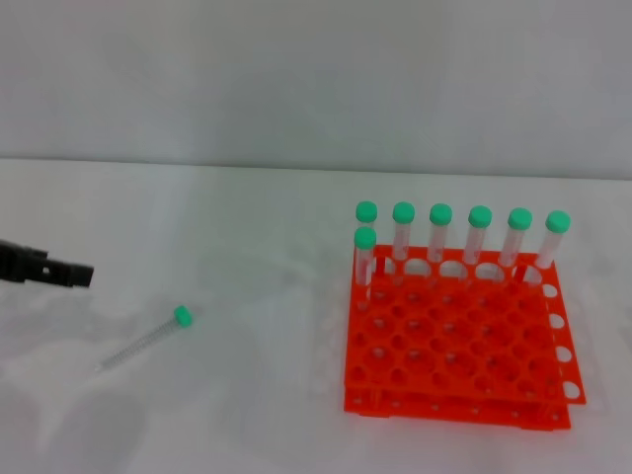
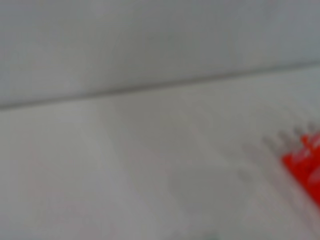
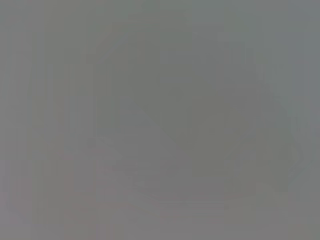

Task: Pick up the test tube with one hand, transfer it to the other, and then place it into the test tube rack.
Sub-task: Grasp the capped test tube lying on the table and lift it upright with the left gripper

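One left gripper (image 1: 84, 275) at left edge, fingers' gap unclear, holding nothing; test tube (image 1: 145, 341) lies apart

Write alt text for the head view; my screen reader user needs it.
A slim clear plastic test tube with a green cap lies on a white table, left of an orange-red plastic rack holding seven upright green-capped tubes. The left arm's black claw enters from the left edge.

One loose test tube (image 1: 143, 343), seven racked tubes (image 1: 440, 237), one rack (image 1: 456, 348), one hand (image 1: 81, 275).
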`<act>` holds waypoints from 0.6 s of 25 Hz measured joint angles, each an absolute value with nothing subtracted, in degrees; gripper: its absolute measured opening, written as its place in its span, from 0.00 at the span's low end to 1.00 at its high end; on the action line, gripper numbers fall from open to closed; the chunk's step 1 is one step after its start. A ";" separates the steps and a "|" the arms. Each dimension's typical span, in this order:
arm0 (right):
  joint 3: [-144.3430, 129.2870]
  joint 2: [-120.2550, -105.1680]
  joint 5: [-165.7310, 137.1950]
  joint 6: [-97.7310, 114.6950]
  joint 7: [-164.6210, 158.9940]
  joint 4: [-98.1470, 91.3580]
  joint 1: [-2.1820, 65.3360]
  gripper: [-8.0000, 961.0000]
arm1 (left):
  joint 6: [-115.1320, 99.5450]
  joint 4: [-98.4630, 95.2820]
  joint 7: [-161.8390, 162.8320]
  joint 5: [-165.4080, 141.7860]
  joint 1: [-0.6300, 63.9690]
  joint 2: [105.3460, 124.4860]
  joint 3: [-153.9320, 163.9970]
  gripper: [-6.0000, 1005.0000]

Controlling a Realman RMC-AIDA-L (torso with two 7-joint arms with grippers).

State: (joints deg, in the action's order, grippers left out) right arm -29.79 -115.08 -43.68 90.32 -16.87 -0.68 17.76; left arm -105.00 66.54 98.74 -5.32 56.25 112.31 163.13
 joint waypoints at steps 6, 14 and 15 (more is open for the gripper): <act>-29.79 -115.13 -43.68 90.19 -16.87 -0.29 17.62 0.74 | -103.71 66.13 95.15 -10.39 58.31 113.94 163.16 0.83; -29.91 -115.14 -43.69 90.23 -16.87 -0.16 17.23 0.74 | -97.27 60.77 89.59 -15.09 58.19 116.18 163.21 0.81; -29.99 -115.14 -43.73 90.22 -16.87 -0.16 17.23 0.74 | -96.52 60.49 89.59 -15.36 58.17 116.40 163.21 0.81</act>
